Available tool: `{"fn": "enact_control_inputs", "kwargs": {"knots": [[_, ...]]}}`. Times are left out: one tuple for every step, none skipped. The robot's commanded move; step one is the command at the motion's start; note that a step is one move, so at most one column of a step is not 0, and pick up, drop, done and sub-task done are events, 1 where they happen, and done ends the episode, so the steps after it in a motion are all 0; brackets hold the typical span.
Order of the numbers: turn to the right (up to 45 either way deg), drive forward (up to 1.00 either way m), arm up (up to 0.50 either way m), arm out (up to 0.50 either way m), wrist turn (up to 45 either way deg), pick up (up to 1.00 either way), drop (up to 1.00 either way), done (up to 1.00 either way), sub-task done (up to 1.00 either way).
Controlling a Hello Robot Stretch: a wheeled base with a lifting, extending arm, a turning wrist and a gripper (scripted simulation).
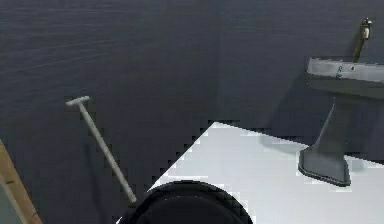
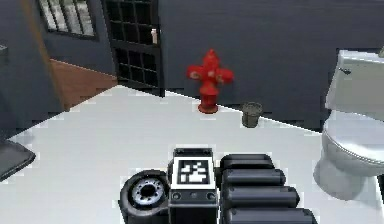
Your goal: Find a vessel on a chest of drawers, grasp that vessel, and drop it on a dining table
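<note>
Red fire hydrant (image 2: pixel 209 80) and small grey bin (image 2: pixel 252 114) are noted far on white floor (image 2: pixel 100 135); white toilet (image 2: pixel 352 130) right. At near dark gripper (image 2: pixel 148 195), the fingers' state cannot be told.

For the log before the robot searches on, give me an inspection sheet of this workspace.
Surface: white floor.
Job's things: nothing seen.
Clutter: red hydrant, small grey bin, long-handled stick leaning on the wall.
Grippers: gripper low in the arm side view; cannot tell whether it holds anything.
Cables: nothing seen.
Surroundings: pedestal sink, toilet, dark paned door, dark blue walls.
</note>
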Motion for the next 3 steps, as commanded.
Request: {"fn": "enact_control_inputs", "kwargs": {"knots": [[0.0,0.25,0.00,0.00,0.0,0.00,0.00,0.00,0.00],[-45.0,0.00,0.00,0.00,0.0,0.00,0.00,0.00,0.00],[-45.0,0.00,0.00,0.00,0.0,0.00,0.00,0.00,0.00]]}}
